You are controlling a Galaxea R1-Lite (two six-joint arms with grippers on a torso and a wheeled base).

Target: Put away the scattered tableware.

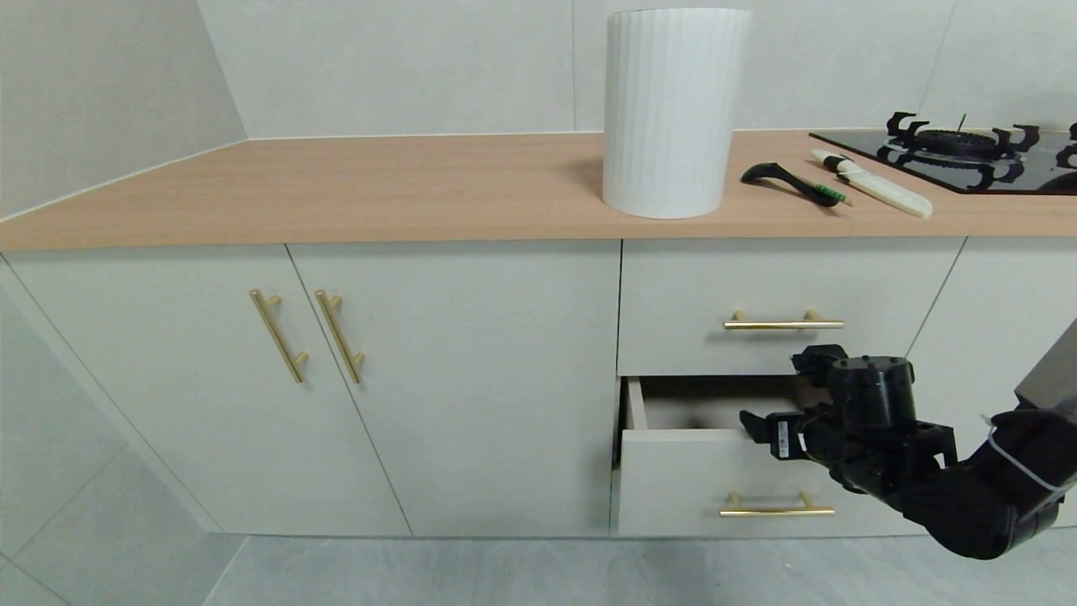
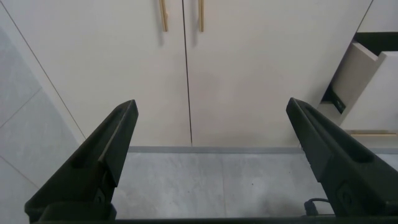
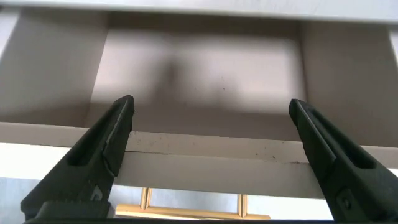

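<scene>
Arm on your right came in low from the right edge, forearm bent up toward the pale lower drawer (image 1: 681,480), which stood partly pulled out under a shut upper one. Your right gripper (image 1: 781,391) sat at the drawer's open top, over its front panel. Its jaws were spread wide with nothing between them, and the front panel's top edge ran across the gap in the wrist view (image 3: 211,155). Your left gripper (image 2: 211,155) was also fully spread and empty, pointed at the pale double cabinet doors (image 2: 186,68) and the grey floor. The tableware lay on the wooden countertop (image 1: 379,185): a black spoon-shaped utensil with a green-ended handle (image 1: 791,181) and a long white utensil with a black band (image 1: 875,187), side by side between the tall white ribbed cylinder (image 1: 673,109) and the black gas hob (image 1: 959,151).
</scene>
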